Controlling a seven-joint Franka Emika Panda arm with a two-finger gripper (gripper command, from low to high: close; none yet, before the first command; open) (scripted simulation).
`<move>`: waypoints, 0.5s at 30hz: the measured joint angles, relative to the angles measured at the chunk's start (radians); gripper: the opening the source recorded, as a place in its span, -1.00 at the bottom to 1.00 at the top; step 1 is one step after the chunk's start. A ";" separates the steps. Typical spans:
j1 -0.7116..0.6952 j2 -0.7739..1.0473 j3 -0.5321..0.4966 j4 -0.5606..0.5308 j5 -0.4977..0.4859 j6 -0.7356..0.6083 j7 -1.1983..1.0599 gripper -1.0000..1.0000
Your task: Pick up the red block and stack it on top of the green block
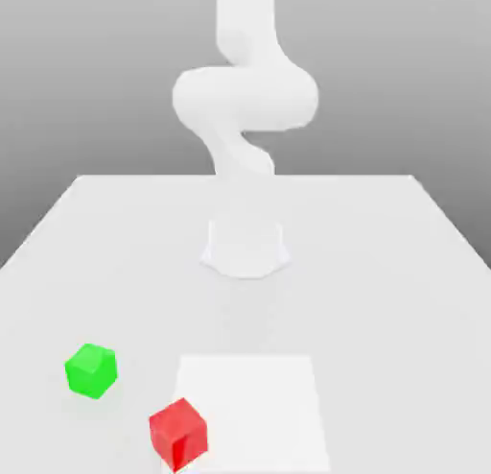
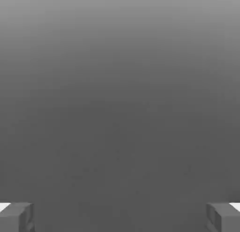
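Red block (image 1: pixel 178 435) sits low in the exterior view, toward that view's left, at the left edge of a bright white square patch (image 1: pixel 254 414) on the pale table (image 1: pixel 384 290). It overlaps the patch's edge in the picture, and its faces are turned at an angle to the camera, one of them showing a darker red. The green block (image 1: pixel 91 371), a plain cube of much the same size, rests on the table farther toward the exterior view's left and a little nearer the arm's base. The two cubes are near each other but apart, with bare tabletop between them, so nothing is stacked. Behind them, the white robot arm (image 1: pixel 245 98) rises from its base (image 1: pixel 245 251) around the middle of the table, bending through thick rounded joints and running up past the top of the exterior view. Against the grey background its outline is clear, while its lower part nearly blends with the tabletop. In the hand view, the gripper (image 2: pixel 120 218) is open, its two dark fingers standing wide apart with nothing held between them, and a plain grey gradient lies beyond them.
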 joint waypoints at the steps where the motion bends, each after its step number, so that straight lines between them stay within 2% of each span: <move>1: 0.014 0.039 -0.019 -0.007 0.005 0.015 -0.038 0.00; 10: 0.113 0.367 -0.167 -0.066 0.069 0.138 -0.372 0.00; 15: 0.135 0.550 -0.216 -0.099 0.119 0.204 -0.566 0.00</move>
